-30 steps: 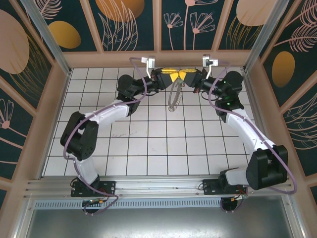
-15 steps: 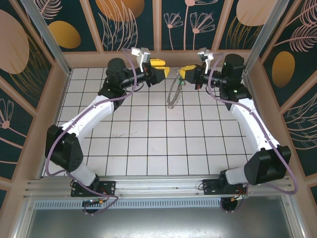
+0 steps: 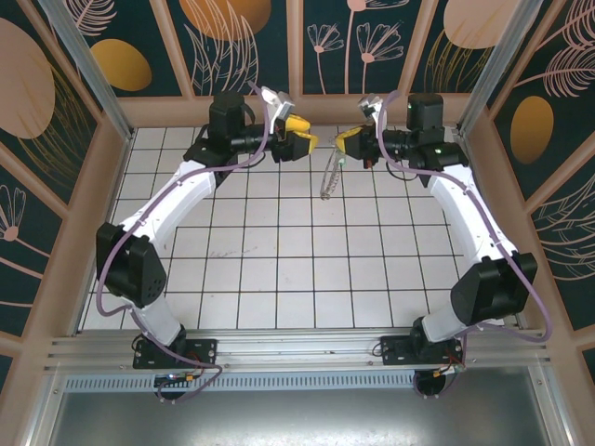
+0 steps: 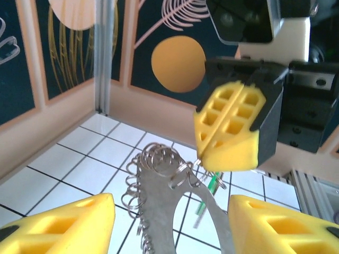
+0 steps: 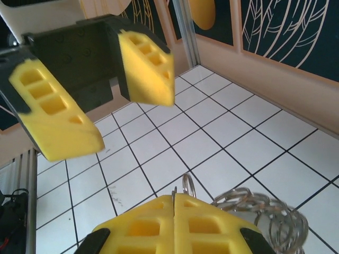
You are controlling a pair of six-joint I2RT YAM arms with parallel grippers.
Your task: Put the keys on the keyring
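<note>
In the top view the keyring (image 3: pixel 329 178), a grey metal hoop fringed with small silvery rings, hangs above the tiled floor from my right gripper (image 3: pixel 346 142). That gripper is shut on a small ring at the hoop's top. The right wrist view has its yellow fingers (image 5: pixel 212 227) pressed together on ring wire, with the keyring (image 5: pixel 254 206) bunched beside them. My left gripper (image 3: pixel 302 135) stands open a short gap to the left, touching nothing. In the left wrist view the keyring (image 4: pixel 159 201) hangs ahead of my left gripper (image 4: pixel 169 227). A thin green key (image 4: pixel 209 191) dangles below the right gripper (image 4: pixel 222 153).
The back wall (image 3: pixel 297 102) with its dark painted panels stands just behind both grippers. An aluminium corner post (image 4: pixel 103 53) rises at the back left. White tiled floor (image 3: pixel 279 260) stretches toward the arm bases.
The grippers met over the keyring a second ago. Since then the left gripper has opened and drawn back to the left. Both wrists have come down a little, the keyring staying with the right gripper.
</note>
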